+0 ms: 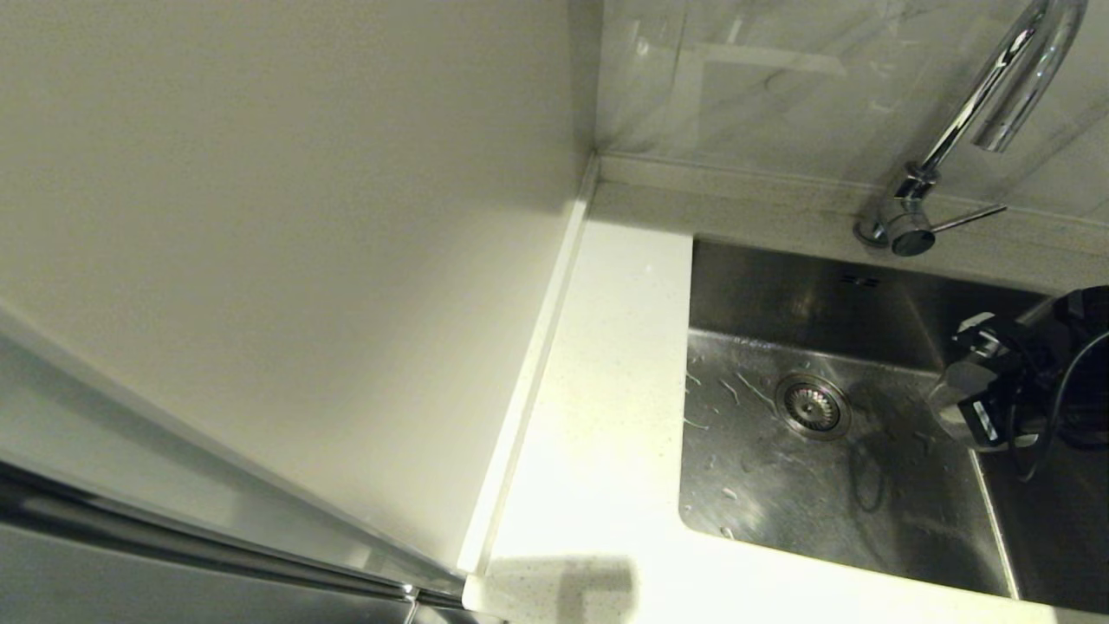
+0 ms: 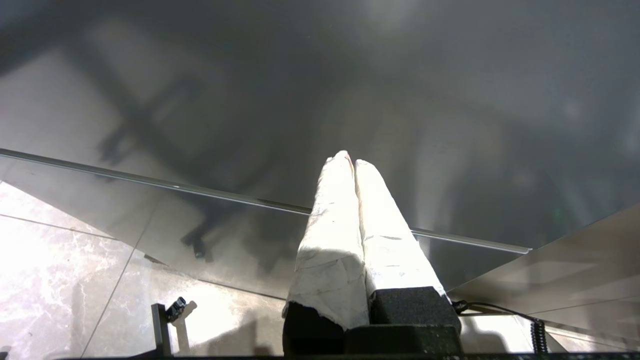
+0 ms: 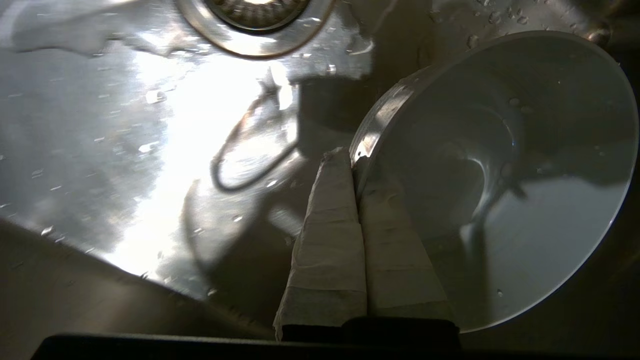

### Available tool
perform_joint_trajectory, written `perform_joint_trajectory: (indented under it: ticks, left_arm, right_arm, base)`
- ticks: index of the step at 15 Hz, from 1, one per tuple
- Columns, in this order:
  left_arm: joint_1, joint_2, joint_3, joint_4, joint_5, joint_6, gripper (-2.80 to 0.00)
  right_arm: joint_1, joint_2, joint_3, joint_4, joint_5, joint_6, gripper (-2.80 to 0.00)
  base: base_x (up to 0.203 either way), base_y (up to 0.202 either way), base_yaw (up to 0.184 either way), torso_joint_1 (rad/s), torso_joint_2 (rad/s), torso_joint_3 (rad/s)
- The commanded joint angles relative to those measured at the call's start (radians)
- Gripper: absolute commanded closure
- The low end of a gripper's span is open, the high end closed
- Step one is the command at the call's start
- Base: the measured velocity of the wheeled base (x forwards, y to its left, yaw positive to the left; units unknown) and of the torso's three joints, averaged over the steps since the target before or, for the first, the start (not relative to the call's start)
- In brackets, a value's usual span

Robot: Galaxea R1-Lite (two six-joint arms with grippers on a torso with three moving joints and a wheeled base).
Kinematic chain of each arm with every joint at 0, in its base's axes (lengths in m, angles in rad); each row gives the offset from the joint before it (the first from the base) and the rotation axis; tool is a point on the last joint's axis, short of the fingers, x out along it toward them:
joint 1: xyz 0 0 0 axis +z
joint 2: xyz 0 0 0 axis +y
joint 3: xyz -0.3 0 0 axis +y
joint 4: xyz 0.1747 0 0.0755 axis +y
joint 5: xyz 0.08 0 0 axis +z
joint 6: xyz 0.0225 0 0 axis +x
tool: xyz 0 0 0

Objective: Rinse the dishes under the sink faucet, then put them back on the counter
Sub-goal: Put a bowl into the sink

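Note:
My right gripper (image 3: 355, 160) is shut on the rim of a small pale bowl (image 3: 525, 200), one finger inside and one outside. The bowl's colour does not read in the shadow. It hangs tilted on its side, a little above the wet floor of the sink (image 3: 125, 150), near the round drain strainer (image 3: 255, 20). In the head view the right arm's wrist (image 1: 1005, 381) is low inside the sink (image 1: 866, 503), right of the drain (image 1: 812, 406) and below the chrome faucet (image 1: 970, 121), from which no water runs. The other bowl and the plate are out of view. My left gripper (image 2: 352, 160) is shut on nothing.
White speckled counter (image 1: 606, 416) runs along the sink's left side, with a raised edge strip against the cream wall panel (image 1: 303, 217). The faucet's thin lever (image 1: 966, 217) points right. The left gripper is parked low before a glossy cabinet front (image 2: 250, 225), above a tiled floor (image 2: 60, 280).

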Motion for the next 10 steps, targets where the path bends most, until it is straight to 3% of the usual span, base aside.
perform_joint_trajectory:
  ticks: [1, 10]
  left_arm:
    - [0.0, 0.0, 0.002, -0.001, 0.0, 0.0, 0.0]
    - [0.0, 0.0, 0.003, -0.001, 0.0, 0.0, 0.0]
  right_arm:
    - [-0.006, 0.1, -0.051, 0.001, -0.006, -0.003, 0.0]
    - [-0.018, 0.23, -0.131, -0.02, -0.036, -0.003, 0.0]
  base:
    - [0.0, 0.0, 0.0, 0.0, 0.0, 0.0]
    - [0.0, 0.0, 0.0, 0.0, 0.0, 0.0]
